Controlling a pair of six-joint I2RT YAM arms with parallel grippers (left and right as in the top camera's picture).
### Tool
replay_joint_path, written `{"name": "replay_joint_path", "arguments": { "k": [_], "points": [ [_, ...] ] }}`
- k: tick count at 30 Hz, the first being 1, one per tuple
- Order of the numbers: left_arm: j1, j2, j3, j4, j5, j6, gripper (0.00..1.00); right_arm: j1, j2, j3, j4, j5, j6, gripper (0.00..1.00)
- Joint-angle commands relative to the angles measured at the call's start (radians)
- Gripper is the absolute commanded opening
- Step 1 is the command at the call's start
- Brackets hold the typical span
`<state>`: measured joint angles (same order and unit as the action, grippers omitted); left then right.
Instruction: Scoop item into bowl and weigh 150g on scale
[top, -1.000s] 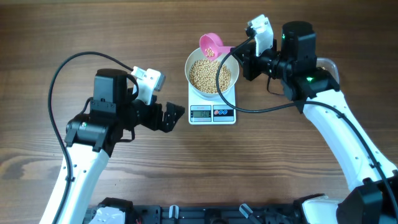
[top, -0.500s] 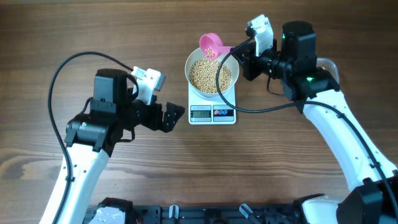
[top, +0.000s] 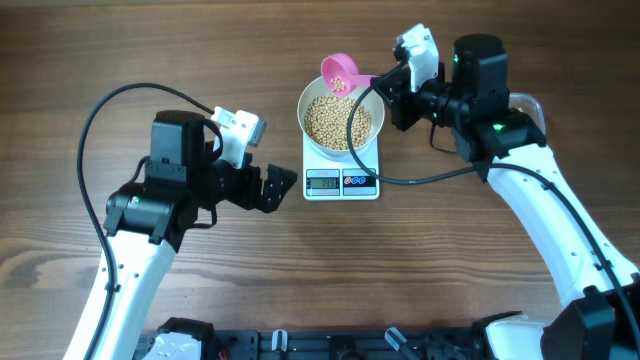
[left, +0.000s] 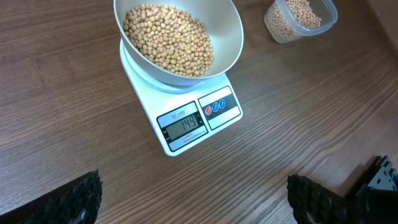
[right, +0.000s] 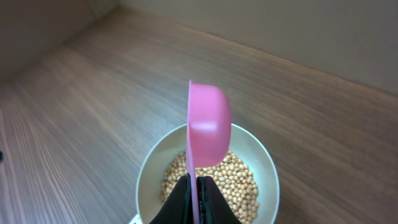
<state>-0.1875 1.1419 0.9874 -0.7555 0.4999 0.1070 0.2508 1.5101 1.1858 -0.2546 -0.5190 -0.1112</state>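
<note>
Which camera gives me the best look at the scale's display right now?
The left wrist view: the scale's display faces it, close and unobstructed, digits legible. Overhead shows it small, digits blurred. The right wrist view shows only the pink scoop over the bowl; no display.

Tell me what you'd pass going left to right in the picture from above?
Left gripper → scale with the bowl on it → clear tub. The pink scoop and right gripper overlap the bowl, so I skip them.
</note>
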Motion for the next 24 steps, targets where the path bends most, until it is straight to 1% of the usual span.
{"name": "replay_joint_path", "arguments": {
  "k": [1,5,8,11,24],
  "points": [
    [0.007,0.005,0.0,0.003,0.015,-0.006,1.0,-0.003,-0.001,0.014,-0.012,0.004,-0.125,0.04],
    [0.007,0.005,0.0,0.003,0.015,-0.006,1.0,-0.003,-0.001,0.014,-0.013,0.002,-0.134,0.04],
    [0.007,0.005,0.0,0.003,0.015,-0.006,1.0,-0.002,-0.001,0.014,-0.015,0.002,-0.219,0.04],
    [0.007,0.005,0.0,0.003,0.015,-0.006,1.0,-0.002,-0.001,0.014,-0.015,0.002,-0.264,0.04],
    [0.007,0.005,0.0,0.003,0.015,-0.007,1.0,-0.002,-0.001,0.014,-0.015,0.002,-0.251,0.04]
  ]
}}
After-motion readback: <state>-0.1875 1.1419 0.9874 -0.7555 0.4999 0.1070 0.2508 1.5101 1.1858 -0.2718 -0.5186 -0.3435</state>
